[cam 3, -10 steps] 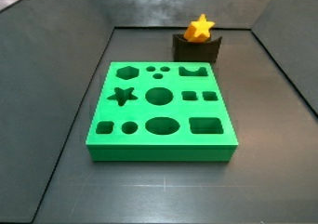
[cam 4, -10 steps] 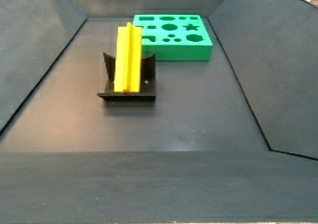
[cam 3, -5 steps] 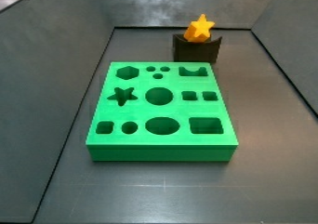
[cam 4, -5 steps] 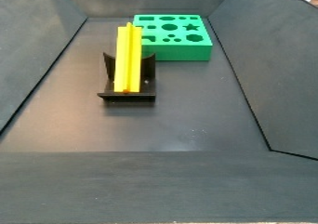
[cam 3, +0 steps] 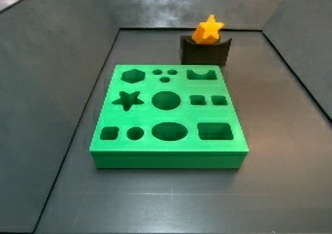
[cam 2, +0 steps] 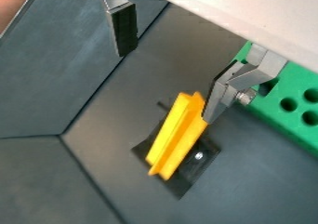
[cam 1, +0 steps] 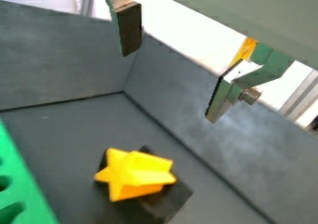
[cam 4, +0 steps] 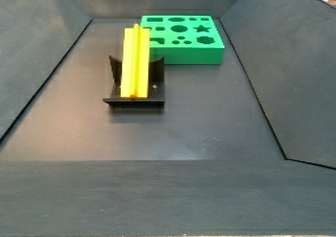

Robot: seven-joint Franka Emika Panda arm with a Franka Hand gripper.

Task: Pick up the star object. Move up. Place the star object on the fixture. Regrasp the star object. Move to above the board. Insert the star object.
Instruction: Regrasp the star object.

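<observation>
Star object [cam 4: 133,60] lies on the fixture [cam 4: 136,96] beside the board [cam 4: 184,38]; gripper [cam 2: 174,56] hangs above it, out of both side views, fingers spread and empty, so the regrasp looks next: descend, straddle the bar, close.

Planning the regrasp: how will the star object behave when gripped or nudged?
The star object looks like rigid plastic, probably light. Its ridges likely prevent rolling, though it may tip off the fixture. The open gripper hangs above it.
</observation>
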